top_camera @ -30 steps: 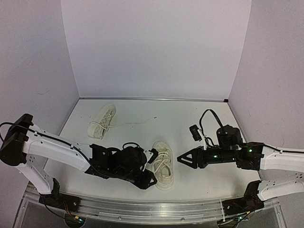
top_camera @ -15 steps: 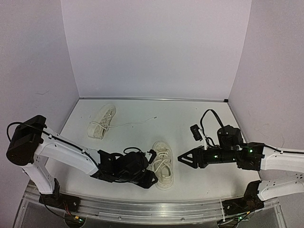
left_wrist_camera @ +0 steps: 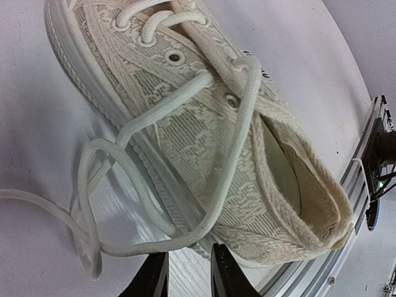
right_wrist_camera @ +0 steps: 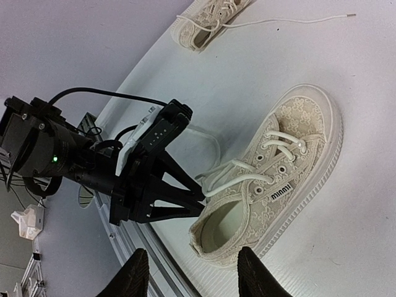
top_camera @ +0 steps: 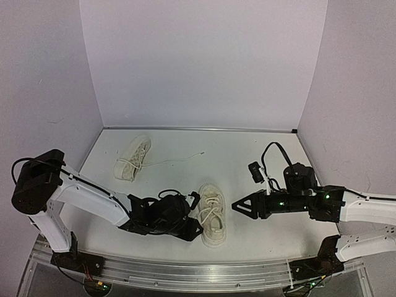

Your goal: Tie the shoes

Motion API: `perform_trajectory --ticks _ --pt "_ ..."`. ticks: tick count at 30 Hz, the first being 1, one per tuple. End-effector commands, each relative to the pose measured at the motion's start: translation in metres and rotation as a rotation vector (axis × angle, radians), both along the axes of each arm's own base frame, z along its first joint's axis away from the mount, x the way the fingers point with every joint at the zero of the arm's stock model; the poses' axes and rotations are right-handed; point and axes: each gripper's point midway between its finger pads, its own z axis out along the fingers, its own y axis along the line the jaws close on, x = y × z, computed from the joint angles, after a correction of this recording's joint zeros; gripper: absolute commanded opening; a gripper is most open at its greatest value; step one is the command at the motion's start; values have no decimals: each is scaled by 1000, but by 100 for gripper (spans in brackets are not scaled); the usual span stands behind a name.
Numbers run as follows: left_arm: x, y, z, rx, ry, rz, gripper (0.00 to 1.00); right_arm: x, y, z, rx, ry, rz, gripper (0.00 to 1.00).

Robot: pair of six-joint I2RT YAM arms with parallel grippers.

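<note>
At near centre, one cream patterned-canvas shoe (left_wrist_camera: 204, 142) with ribbed sole lies untied; left gripper (left_wrist_camera: 187, 258) jaws stand narrowly apart at its lace (left_wrist_camera: 167, 104). Right gripper (right_wrist_camera: 192, 255) jaws gape wide; the other shoe (top_camera: 133, 158), far left, is indistinct.

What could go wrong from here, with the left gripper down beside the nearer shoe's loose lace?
1. The lace lies just ahead of the left gripper, not between its narrowly parted fingers; closing now would probably miss it.
2. The nearer shoe sits close to the rail at the table's near edge, and the right gripper hangs open, clear of it; a lace pull might drag the shoe off.
</note>
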Motion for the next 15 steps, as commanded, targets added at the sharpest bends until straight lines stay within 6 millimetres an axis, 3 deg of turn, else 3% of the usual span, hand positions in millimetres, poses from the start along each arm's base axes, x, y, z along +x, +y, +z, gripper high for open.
perform_trajectory --ticks 1,9,15 --pt "9 -6 1 -26 -11 1 25 2 0 5 19 -20 -11 46" --pt "15 -9 -5 -28 -11 -11 17 2 0 6 16 -23 -12 46" --pt "16 -14 -5 -50 -9 -23 19 3 0 5 9 -19 -12 46"
